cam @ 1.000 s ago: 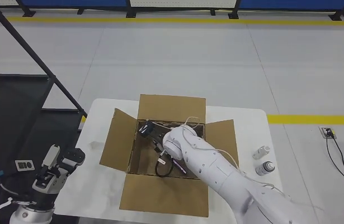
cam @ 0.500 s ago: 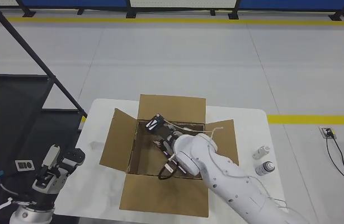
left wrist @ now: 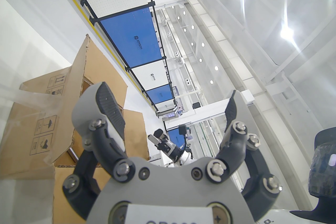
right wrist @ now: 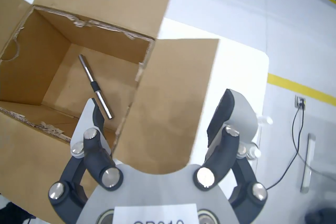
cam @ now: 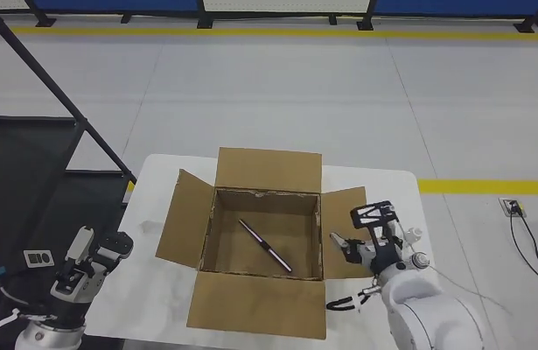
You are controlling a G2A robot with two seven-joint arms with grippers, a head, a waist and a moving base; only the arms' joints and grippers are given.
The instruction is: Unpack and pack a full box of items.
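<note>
An open cardboard box stands mid-table with all flaps out. A thin metal rod lies slanted on its floor, seen too in the right wrist view as the rod. My right gripper hovers over the box's right flap. It is open, one finger on each side of the flap, and holds nothing. My left gripper sits off the table's left edge, open and empty, pointing up toward the ceiling with the box to one side.
Two small white bottles stand on the white table right of the box, partly behind my right arm; their tips show past a finger. A black frame runs along the left side.
My right arm has pulled up out of the box and swung right to the box's right flap, uncovering the rod. The left arm has not moved.
</note>
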